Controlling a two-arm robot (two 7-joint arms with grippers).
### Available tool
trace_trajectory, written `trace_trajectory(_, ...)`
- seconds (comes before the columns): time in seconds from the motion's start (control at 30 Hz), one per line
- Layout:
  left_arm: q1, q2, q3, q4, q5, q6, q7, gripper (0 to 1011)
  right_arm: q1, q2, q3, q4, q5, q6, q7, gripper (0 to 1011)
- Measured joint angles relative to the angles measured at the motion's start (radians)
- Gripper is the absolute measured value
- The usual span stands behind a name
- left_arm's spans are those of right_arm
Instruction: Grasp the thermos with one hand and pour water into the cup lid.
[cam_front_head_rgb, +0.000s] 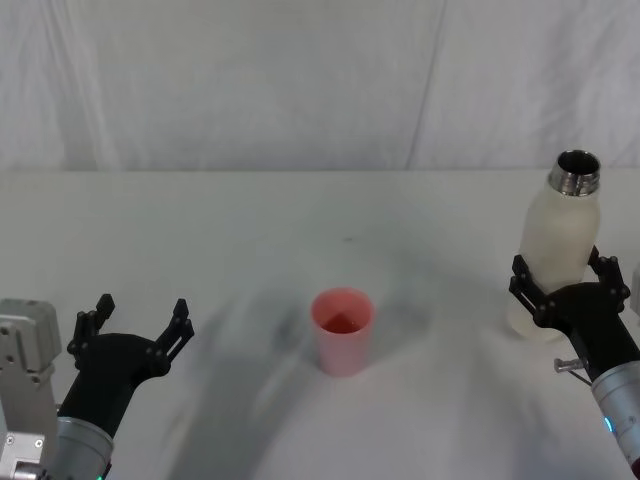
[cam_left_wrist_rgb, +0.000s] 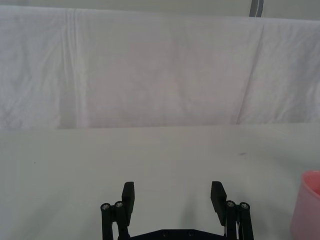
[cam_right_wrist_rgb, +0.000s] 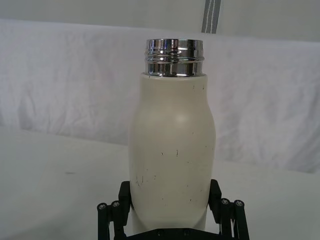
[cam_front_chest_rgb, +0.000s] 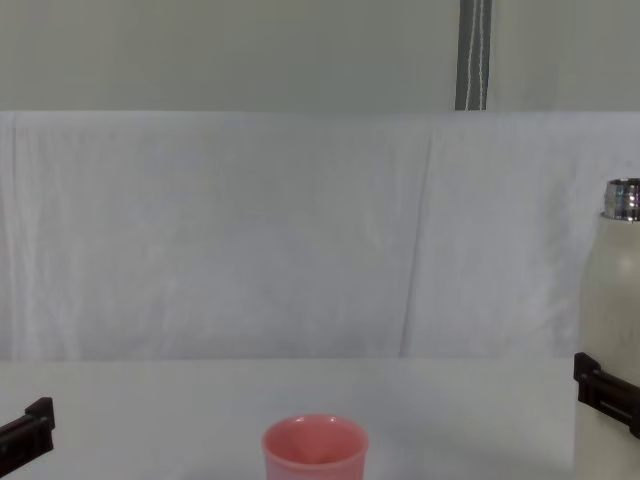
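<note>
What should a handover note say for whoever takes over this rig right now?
Right gripper: jaws around the lower body of the thermos; contact can't be confirmed. The thermos stands upright on the table, at the robot's right, neck uncapped.
Left gripper: open, holding nothing, low at the left.
Cup lid: upright at the table's middle.
Done: the reach to the thermos.
Left: confirm the grip, lift, carry over the cup lid, pour.

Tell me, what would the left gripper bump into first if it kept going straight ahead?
Probably nothing close: the left gripper points across bare table toward the white backdrop. The cup lid sits off to its side, apparently outside that line.
</note>
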Motion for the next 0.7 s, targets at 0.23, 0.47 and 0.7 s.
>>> trace_trajectory(0.23,0.000,0.000,0.000,0.000,0.000,0.000,0.000,1001,0.000,-0.005,0.002,0.012,0.011,-0.006,0.001,950)
trace_trajectory(0.47,0.000,0.000,0.000,0.000,0.000,0.000,0.000,1001,0.008,-0.013,0.007,0.036,0.035,-0.029,0.006,950)
trace_trajectory(0.7,0.000,0.000,0.000,0.000,0.000,0.000,0.000,1001,0.013,-0.019,0.010,0.051,0.051,-0.036,0.012,950)
